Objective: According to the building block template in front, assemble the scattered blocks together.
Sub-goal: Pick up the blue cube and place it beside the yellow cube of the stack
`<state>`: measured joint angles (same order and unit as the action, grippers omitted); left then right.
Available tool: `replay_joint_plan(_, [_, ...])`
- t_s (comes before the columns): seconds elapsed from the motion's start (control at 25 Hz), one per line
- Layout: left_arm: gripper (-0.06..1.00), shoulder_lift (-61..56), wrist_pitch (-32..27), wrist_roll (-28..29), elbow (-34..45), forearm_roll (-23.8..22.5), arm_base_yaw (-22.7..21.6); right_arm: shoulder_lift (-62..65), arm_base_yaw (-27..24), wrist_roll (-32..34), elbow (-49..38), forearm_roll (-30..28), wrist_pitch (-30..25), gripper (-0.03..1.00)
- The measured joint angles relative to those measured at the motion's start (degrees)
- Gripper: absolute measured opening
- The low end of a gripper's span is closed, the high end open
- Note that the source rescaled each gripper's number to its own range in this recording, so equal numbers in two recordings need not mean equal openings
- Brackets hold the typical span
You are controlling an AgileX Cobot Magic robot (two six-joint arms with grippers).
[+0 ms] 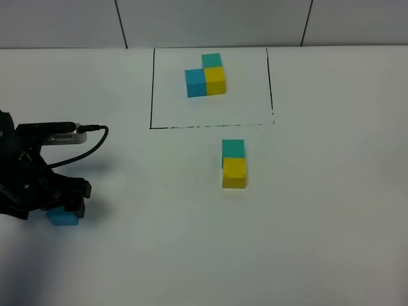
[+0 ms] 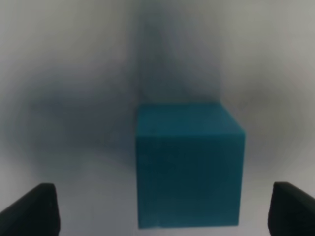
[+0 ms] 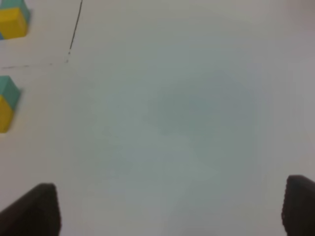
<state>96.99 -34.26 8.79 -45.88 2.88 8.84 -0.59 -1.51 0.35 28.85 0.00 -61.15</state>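
While the left gripper (image 1: 69, 203) is hanging spread wide around the blue block (image 2: 189, 167) at the lower left, touching neither face, it should be centring, then closing squarely. The teal block (image 1: 233, 148) and yellow block (image 1: 234, 173) are sitting joined mid-frame, below the framed template (image 1: 205, 76). The right gripper (image 3: 170, 211) is gaping over the counter (image 3: 187, 123).

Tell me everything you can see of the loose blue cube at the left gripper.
The blue cube is a small plain block with matte, unmarked faces. It sits flat on the white table, outside the drawn frame, far from the other loose cubes. The left gripper stands over it, partly hiding it from above; the wrist view shows open fingers flanking it with gaps on both sides.
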Motion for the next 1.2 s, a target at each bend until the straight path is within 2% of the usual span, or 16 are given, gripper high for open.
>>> replay_joint_plan(0.28, [0.97,4.1,4.4,0.1,0.2,1.2,0.0,0.0,0.0,0.1,0.0,0.0,0.0,0.82])
replay_joint_plan(0.44, [0.87,6.3,5.6,0.1,0.2,1.5,0.0,0.0,0.0,0.1,0.0,0.0,0.0,0.81])
replay_joint_plan(0.56, [0.65,6.9,5.5,0.1,0.2,0.8,0.0,0.0,0.0,0.1,0.0,0.0,0.0,0.8])
replay_joint_plan(0.64, [0.4,6.9,5.1,0.1,-0.1,0.5,0.0,0.0,0.0,0.1,0.0,0.0,0.0,0.79])
replay_joint_plan(0.72, [0.07,7.1,3.7,0.1,-0.6,1.7,0.0,0.0,0.0,0.1,0.0,0.0,0.0,0.78])
replay_joint_plan(0.76, [0.0,7.2,3.0,-0.1,-1.0,2.5,0.0,0.0,0.0,0.1,0.0,0.0,0.0,0.78])
replay_joint_plan(0.84, [0.0,7.2,0.4,-1.5,-1.9,3.8,0.2,0.0,0.0,0.1,0.0,0.0,0.0,0.77])
replay_joint_plan(1.0, [0.0,7.2,-5.4,-9.6,-6.3,2.3,2.5,0.0,0.0,0.1,0.0,0.0,0.0,0.74])
replay_joint_plan(1.12, [0.0,7.2,-7.6,-21.5,-11.2,-2.9,5.9,0.0,0.0,0.1,0.0,0.0,0.0,0.74])
replay_joint_plan(1.2, [0.0,7.6,-8.2,-31.5,-14.7,-6.9,8.9,0.0,0.0,0.1,0.0,0.0,0.0,0.73])
